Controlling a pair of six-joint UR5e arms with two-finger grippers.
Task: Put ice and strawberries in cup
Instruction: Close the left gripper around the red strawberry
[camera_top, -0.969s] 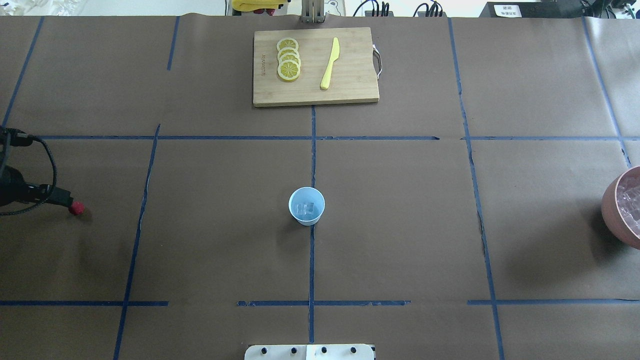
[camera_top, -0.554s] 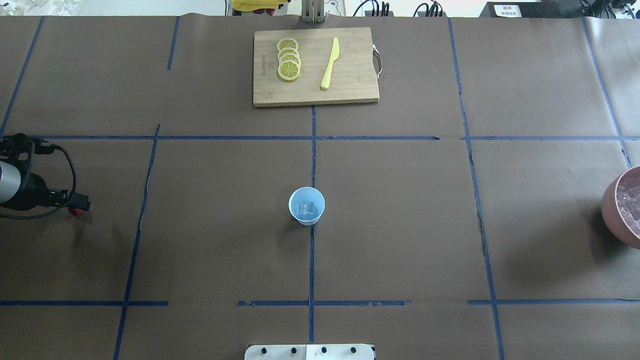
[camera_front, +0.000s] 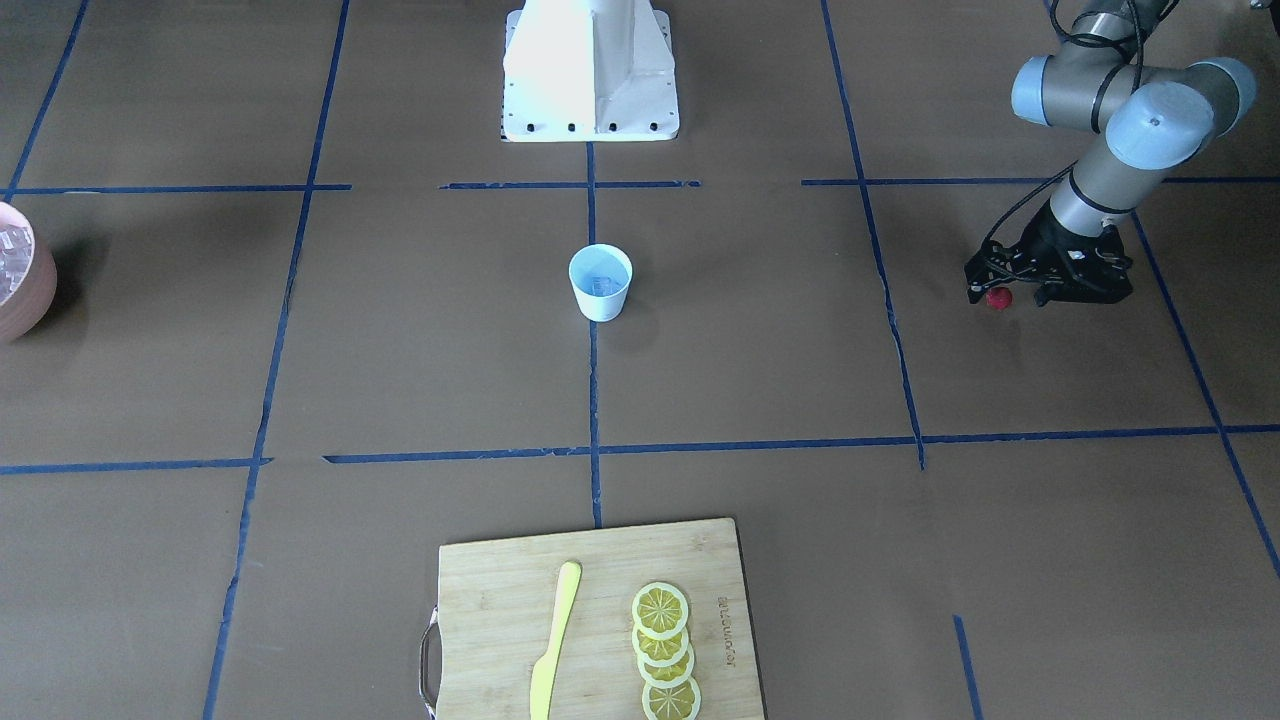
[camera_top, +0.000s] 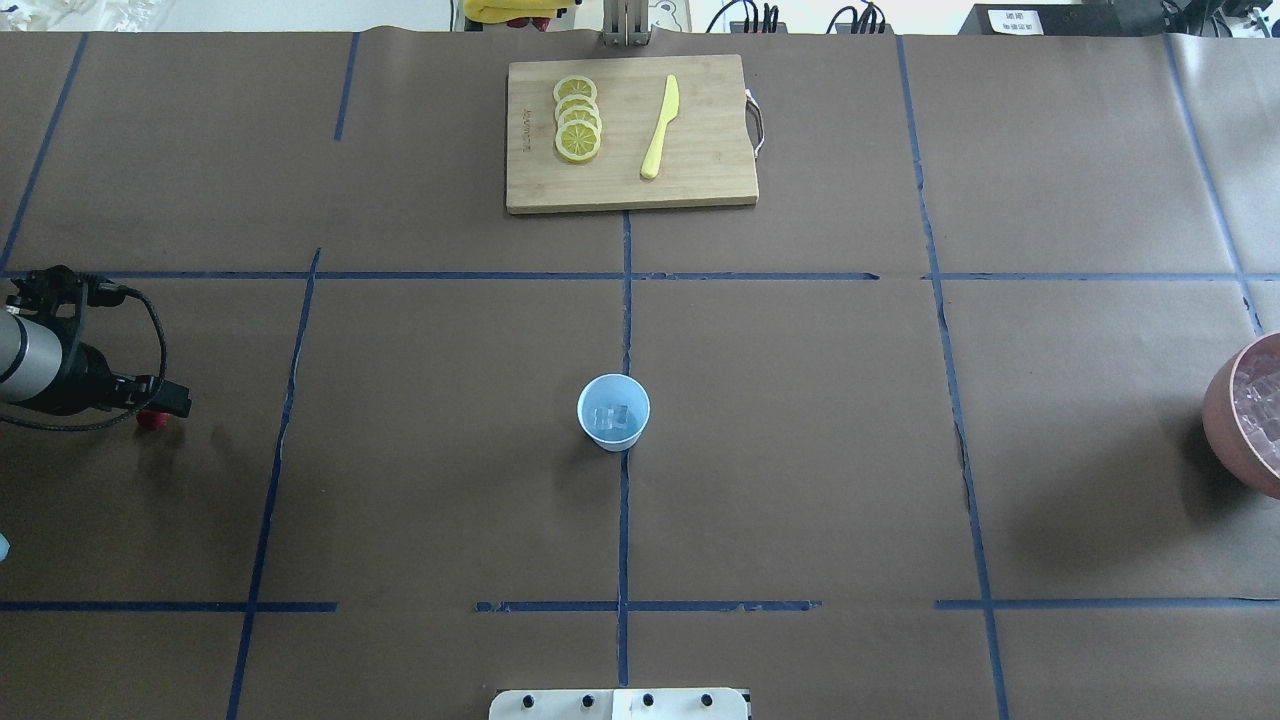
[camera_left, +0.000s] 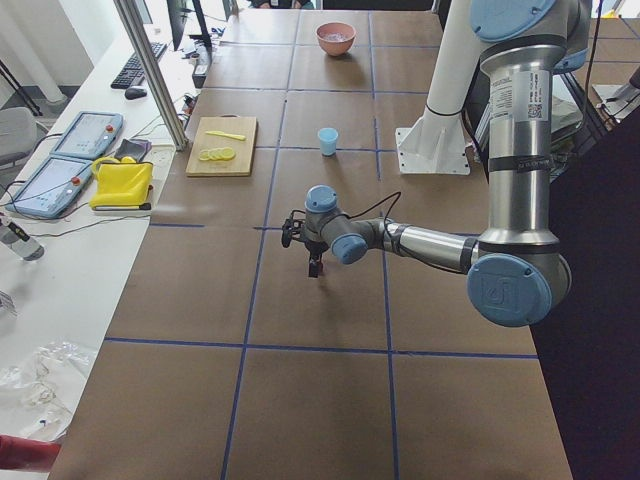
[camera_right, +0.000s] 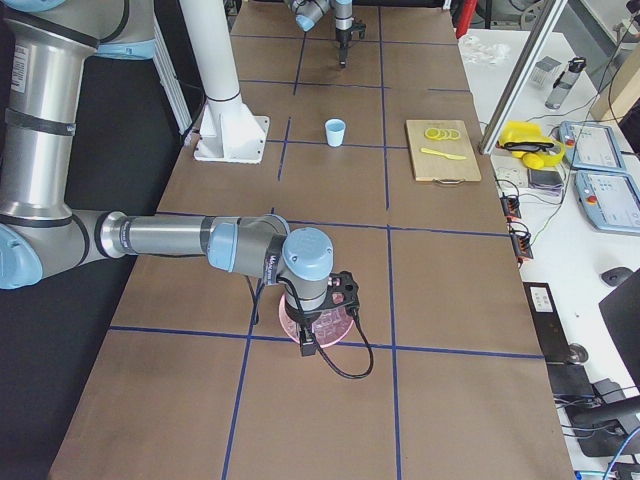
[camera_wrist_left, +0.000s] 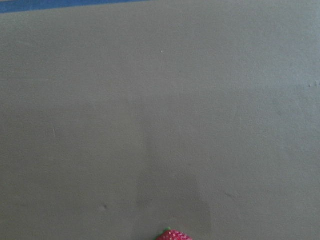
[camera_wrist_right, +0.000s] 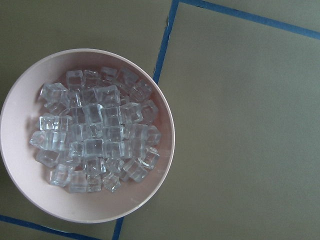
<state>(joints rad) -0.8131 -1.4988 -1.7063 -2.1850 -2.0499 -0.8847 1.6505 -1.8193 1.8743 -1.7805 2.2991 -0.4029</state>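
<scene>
Your left gripper (camera_top: 170, 408) is edging over the strawberry (camera_top: 149, 421), and I cannot tell its grip; ice (camera_top: 612, 418) is already sitting in the cup (camera_top: 590, 395).

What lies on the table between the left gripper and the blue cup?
Nothing stands there. In the overhead view, the stretch from the left gripper to the cup is bare brown paper, crossed only by one blue tape line.

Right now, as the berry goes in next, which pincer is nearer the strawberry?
Left. The left pincer is right by the strawberry; the right pincer hangs over the ice bowl at the table's opposite end.
</scene>
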